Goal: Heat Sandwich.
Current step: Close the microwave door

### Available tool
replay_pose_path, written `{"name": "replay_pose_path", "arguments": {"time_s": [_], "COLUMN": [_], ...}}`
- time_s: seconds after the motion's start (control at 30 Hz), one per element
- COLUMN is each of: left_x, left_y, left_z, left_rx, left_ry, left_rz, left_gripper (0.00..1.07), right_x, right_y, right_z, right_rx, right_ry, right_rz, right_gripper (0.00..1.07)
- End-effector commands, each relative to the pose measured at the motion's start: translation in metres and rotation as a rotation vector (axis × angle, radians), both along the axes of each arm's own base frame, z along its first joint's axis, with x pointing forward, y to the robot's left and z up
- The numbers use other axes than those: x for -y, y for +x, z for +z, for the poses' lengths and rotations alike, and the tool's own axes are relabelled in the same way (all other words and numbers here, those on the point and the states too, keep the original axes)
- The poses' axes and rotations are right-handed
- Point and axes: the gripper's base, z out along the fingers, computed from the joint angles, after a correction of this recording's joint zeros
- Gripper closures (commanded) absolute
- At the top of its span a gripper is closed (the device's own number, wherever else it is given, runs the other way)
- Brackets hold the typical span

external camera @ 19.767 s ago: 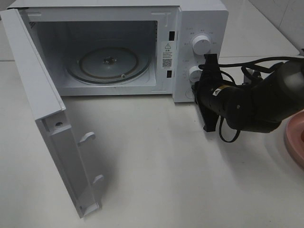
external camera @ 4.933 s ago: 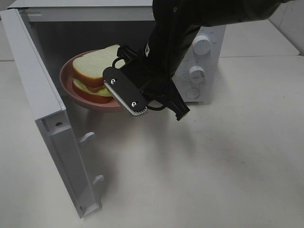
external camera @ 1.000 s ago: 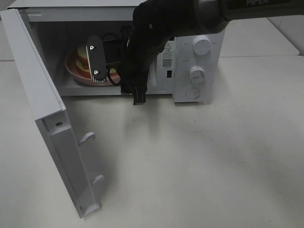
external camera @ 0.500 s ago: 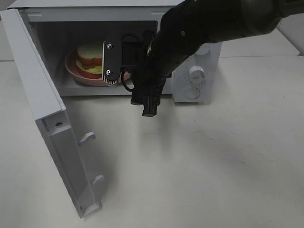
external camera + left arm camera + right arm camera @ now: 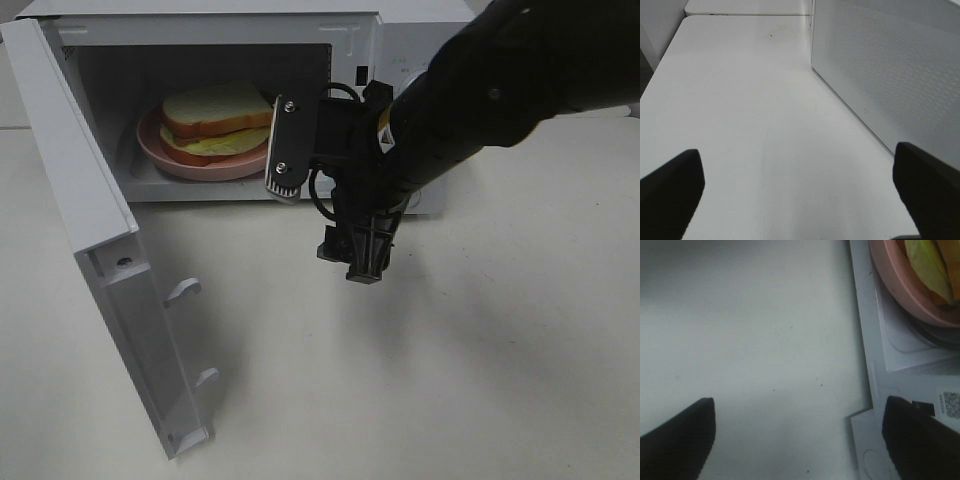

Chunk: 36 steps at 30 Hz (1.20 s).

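1. Sandwich (image 5: 215, 118): on pink plate (image 5: 190, 165) inside open microwave (image 5: 350, 30), toward far-left corner of table (image 5: 480, 380); long axis across the cavity mouth.
2. Right pincer (image 5: 323, 233): jaws spread wide, empty, just outside the cavity mouth; sandwich beyond it, toward far edge and left, well clear.
3. Left pincer (image 5: 800, 200): jaws spread wide, empty, over bare table beside white perforated panel (image 5: 890, 65), probably the open door's outer face.
4. Door (image 5: 100, 250): swung out toward near-left corner; shutting it judged next; left arm absent from high view, so nearer arm uncertain.
5. Hidden: control dials behind right arm; plate's right rim behind one pincer finger.
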Motion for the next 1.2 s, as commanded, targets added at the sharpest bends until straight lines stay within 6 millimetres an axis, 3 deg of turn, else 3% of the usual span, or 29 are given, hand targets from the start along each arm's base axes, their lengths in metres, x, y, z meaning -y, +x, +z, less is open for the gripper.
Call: {"name": "replay_pose_path", "arguments": {"time_s": [0.03, 0.67, 1.2], "left_x": [0.0, 0.0, 0.0], "left_y": [-0.004, -0.004, -0.004], "left_z": [0.0, 0.0, 0.0], "left_rx": [0.03, 0.03, 0.03], "left_ry": [-0.001, -0.001, -0.001], "left_rz": [-0.002, -0.002, -0.002], "left_gripper": [0.1, 0.1, 0.1], "right_x": [0.01, 0.07, 0.114], "right_y": [-0.011, -0.079, -0.124], "right_z": [0.007, 0.024, 0.066], "right_rx": [-0.002, -0.139, -0.178], "right_ry": [0.026, 0.089, 0.154], "right_rz": [-0.035, -0.324, -0.543], "right_gripper": [0.23, 0.29, 0.31]}}
